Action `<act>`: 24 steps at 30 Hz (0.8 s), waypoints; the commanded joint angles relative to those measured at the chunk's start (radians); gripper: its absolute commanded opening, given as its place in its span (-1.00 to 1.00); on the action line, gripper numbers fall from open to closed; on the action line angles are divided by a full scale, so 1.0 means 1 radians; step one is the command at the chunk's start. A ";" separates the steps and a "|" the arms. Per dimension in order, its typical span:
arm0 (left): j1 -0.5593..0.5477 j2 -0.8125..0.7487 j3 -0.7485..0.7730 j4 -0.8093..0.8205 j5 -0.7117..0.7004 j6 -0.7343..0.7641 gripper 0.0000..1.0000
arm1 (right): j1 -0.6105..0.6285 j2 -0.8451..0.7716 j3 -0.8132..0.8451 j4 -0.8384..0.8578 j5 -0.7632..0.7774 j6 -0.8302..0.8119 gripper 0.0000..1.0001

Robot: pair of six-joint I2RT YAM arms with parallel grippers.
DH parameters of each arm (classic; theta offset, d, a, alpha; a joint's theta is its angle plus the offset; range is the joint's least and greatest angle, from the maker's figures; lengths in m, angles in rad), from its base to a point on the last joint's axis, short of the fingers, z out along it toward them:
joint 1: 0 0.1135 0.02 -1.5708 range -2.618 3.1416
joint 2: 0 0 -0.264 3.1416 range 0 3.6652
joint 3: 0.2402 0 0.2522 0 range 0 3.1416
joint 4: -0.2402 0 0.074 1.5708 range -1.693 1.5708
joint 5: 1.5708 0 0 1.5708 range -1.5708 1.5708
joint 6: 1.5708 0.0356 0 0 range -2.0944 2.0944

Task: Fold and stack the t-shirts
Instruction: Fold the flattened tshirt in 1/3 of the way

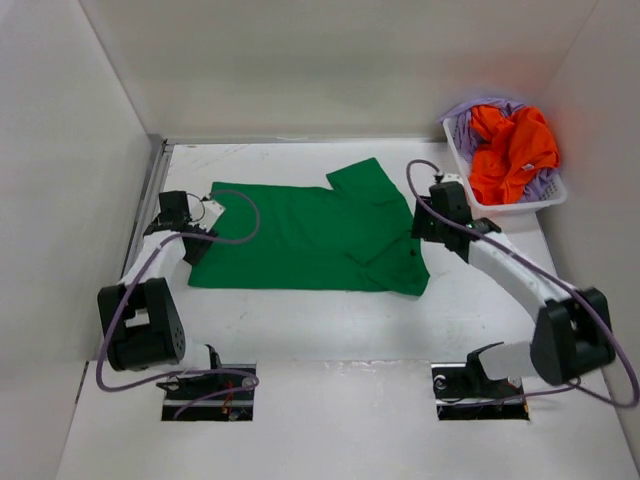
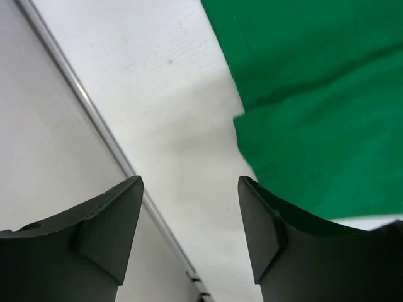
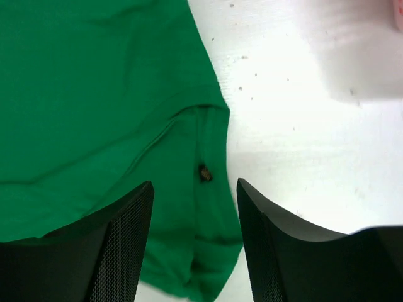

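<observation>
Left claw (image 2: 189, 189) and right claw (image 3: 195, 189), both spread, hover over green t-shirt (image 1: 310, 235) ends.

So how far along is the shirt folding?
Done: green t-shirt lies folded in half lengthwise on the table. In hand: nothing gripped; left tool and right tool stand open at its two ends. Left: its other folds, plus the orange t-shirt and lavender t-shirt, crumpled in the white basket. No stack yet.
</observation>
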 commanded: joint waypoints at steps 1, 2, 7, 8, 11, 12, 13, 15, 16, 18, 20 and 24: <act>-0.017 -0.115 -0.024 -0.120 0.038 0.098 0.24 | 0.008 -0.150 -0.099 -0.065 -0.004 0.190 0.21; -0.023 -0.108 -0.041 -0.144 0.041 0.109 0.24 | 0.023 -0.177 -0.139 -0.072 -0.020 0.233 0.21; -0.027 0.001 -0.046 -0.076 0.017 0.065 0.18 | 0.053 -0.266 -0.325 -0.014 -0.079 0.392 0.21; -0.028 0.021 -0.035 -0.062 0.015 0.054 0.18 | 0.053 -0.270 -0.345 0.001 -0.100 0.406 0.21; -0.045 0.075 -0.012 -0.034 0.013 0.043 0.18 | 0.054 -0.266 -0.399 0.058 -0.158 0.458 0.21; -0.053 0.093 -0.007 -0.022 0.010 0.042 0.18 | 0.054 -0.258 -0.416 0.082 -0.166 0.471 0.21; -0.059 0.113 -0.004 -0.010 0.006 0.042 0.17 | 0.054 -0.246 -0.431 0.107 -0.172 0.480 0.21; -0.074 0.156 -0.001 0.004 -0.006 0.042 0.13 | 0.051 -0.211 -0.450 0.150 -0.197 0.489 0.19; -0.079 0.175 0.000 0.007 -0.013 0.042 0.09 | 0.048 -0.192 -0.454 0.168 -0.209 0.492 0.15; -0.086 0.201 0.000 0.010 -0.020 0.042 -0.08 | 0.043 -0.168 -0.460 0.191 -0.224 0.497 -0.09; -0.089 0.207 -0.001 0.012 -0.033 0.039 -0.40 | 0.030 -0.174 -0.465 0.188 -0.226 0.505 -0.49; -0.079 0.195 -0.009 0.004 -0.075 0.059 -0.91 | -0.006 -0.241 -0.500 0.185 -0.241 0.558 -0.94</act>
